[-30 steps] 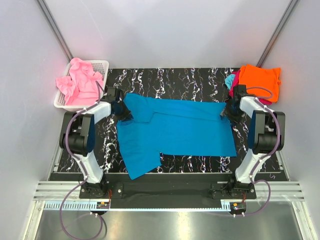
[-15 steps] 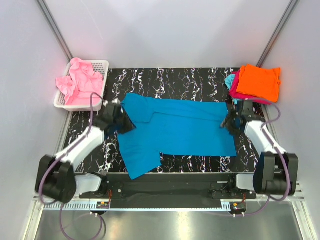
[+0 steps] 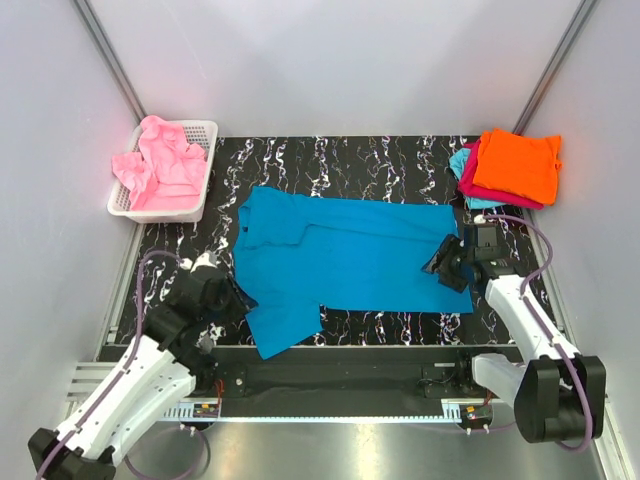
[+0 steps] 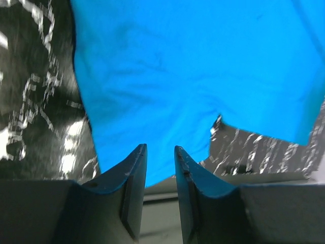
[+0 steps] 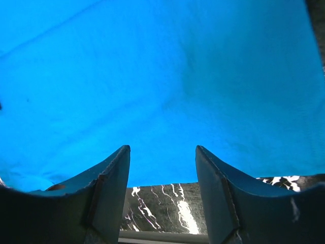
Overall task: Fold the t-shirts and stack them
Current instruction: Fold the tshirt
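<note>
Your teal-blue t-shirt (image 3: 340, 250) lies spread flat across the middle of the tabletop (image 3: 350, 160), with one flap reaching toward the front edge. Your left gripper (image 4: 160, 150), fingers slightly parted and empty, is over that flap near the front-left corner. Your right gripper (image 5: 162, 150), fingers wide apart and empty, is over the shirt's right edge. At the back-right corner an orange t-shirt (image 3: 518, 165) tops a magenta t-shirt (image 3: 500, 195) and a light cyan t-shirt (image 3: 458, 160), and at the back-left corner pink t-shirts (image 3: 160, 165) fill the white mesh basket (image 3: 200, 130).

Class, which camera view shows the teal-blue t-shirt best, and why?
The top external view: the whole teal-blue t-shirt lies spread out there. The left wrist view shows only its near part with a notch in the edge; the right wrist view shows only a flat stretch by its near edge.
</note>
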You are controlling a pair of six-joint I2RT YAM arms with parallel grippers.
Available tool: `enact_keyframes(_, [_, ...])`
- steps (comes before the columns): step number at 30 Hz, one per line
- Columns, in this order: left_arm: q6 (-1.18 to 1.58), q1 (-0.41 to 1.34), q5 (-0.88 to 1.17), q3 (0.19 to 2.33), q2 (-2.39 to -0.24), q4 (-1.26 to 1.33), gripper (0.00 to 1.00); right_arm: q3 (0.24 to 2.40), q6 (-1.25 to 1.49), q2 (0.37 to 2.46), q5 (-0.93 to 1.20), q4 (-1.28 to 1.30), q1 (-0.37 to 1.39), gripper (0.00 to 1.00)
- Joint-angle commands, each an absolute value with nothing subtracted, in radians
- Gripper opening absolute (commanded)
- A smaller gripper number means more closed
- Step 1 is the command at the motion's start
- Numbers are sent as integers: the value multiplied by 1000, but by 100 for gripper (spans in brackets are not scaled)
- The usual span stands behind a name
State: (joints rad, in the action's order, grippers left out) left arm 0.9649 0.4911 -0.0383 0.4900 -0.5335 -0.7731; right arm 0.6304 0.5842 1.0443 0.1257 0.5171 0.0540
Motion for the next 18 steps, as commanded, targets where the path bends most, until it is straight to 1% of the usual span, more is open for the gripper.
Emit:
enact_keyframes(1, [1020, 511, -80, 520, -603, -827, 32, 670, 598, 1068, 152, 496, 80, 61])
enact_keyframes(5, [991, 529, -193, 564, -751, -804, 33, 678, 565, 1133, 164, 491, 89, 63])
enact_keyframes(7, [966, 531, -213, 600, -863, -785, 34, 692, 548, 1173, 169, 491, 97, 64])
enact_keyframes(9, [942, 532, -233, 615, -969, -733, 35, 701, 523, 1227, 158, 489, 109, 70])
enact_keyframes(11, [922, 532, -242, 635, -1031, -671, 36, 703, 502, 1247, 149, 468, 132, 81])
enact_keyframes(12, [914, 532, -242, 646, -1069, -655, 37, 700, 500, 1246, 141, 460, 133, 82])
enact_keyframes(15, [881, 532, -238, 686, -1184, -592, 38, 713, 500, 1261, 129, 440, 138, 84])
enact_keyframes(18, [862, 535, -235, 738, -1281, -565, 38, 752, 482, 1331, 100, 439, 137, 84])
